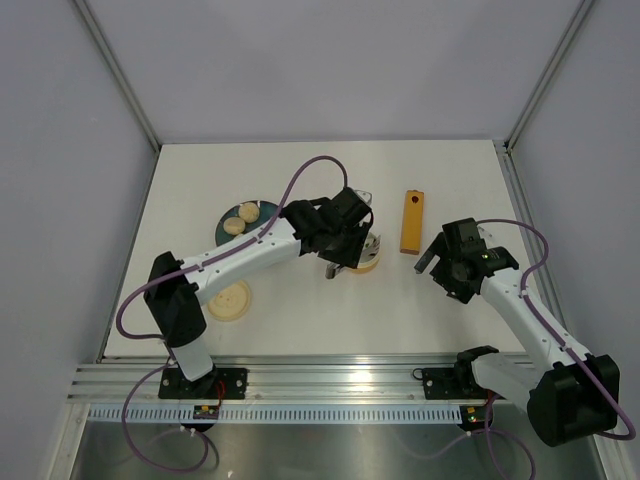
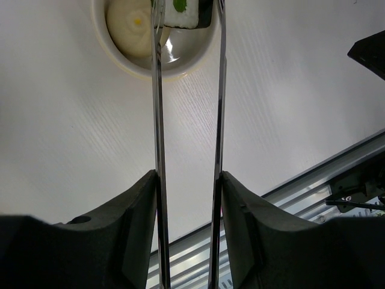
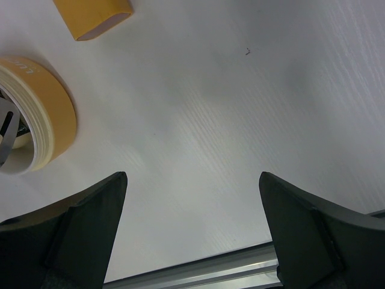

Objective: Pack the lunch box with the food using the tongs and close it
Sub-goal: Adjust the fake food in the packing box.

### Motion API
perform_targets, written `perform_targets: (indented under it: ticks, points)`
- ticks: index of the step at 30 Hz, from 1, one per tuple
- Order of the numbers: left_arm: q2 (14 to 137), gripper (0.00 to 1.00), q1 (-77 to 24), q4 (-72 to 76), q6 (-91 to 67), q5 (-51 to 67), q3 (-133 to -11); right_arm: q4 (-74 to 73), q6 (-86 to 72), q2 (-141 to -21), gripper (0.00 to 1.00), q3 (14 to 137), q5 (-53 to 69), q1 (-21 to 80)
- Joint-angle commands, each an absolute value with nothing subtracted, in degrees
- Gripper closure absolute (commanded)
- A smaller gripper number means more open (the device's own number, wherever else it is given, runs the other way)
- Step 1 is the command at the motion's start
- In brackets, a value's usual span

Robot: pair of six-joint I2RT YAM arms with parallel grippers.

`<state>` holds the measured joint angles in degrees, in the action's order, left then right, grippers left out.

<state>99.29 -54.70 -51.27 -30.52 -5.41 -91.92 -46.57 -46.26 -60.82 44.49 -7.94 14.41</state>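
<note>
Two buns (image 1: 249, 211) sit on the dark plate (image 1: 223, 237), at about 10 o'clock from the tub (image 1: 368, 263) in the top view and well apart from it. One more pale bun (image 2: 129, 27) (it bears a small yellow spot) lies inside the tub, as the left wrist view shows. It is at 9 o'clock from a white piece (image 2: 183, 13) with a green dot and a dark edge. That piece lies between the tips of the tongs (image 2: 158, 120), which reach over the tub's rim; whether the tips pinch it I cannot tell. The left jaws are clenched on the tongs, one finger (image 2: 138, 205) pressed against the outside of each thin arm, and the two arms stand apart and nearly parallel. The lid (image 1: 229, 301) lies flat on the tabletop (image 1: 300, 170) at 8 o'clock from the tub. The orange block (image 1: 411, 222) lies at 2 o'clock from the tub, apart from it. The right jaws hang at 3 o'clock from the tub, spread wide and released, grasping nothing, with the tabletop showing between them. In the right wrist view the tub's wall is at 9 o'clock and one end of the block at 11 o'clock.
</note>
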Motion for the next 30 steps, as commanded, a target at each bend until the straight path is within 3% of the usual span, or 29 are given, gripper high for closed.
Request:
perform_targets:
  ticks: [1, 13, 22, 30]
  points:
    - [99.8, 0.54, -54.9, -49.6, -31.1, -6.3, -94.7, -46.5, -45.9, -60.8, 0.01, 45.9, -9.1, 15.0]
    - [97.8, 0.72, -54.9, -49.7, -31.3, -6.0, -94.7, -46.4, -46.1, -61.0, 0.01, 45.6, -9.0, 14.9]
    - [96.5, 1.0, -54.8, -49.6, -31.6, -5.4, -95.2, -46.5, -46.1, -61.1, 0.01, 46.0, -8.9, 14.9]
    - [94.4, 1.0, -54.8, -49.2, -31.6, -5.9, -95.8, -46.8, -46.1, -61.0, 0.01, 46.1, -8.9, 14.9]
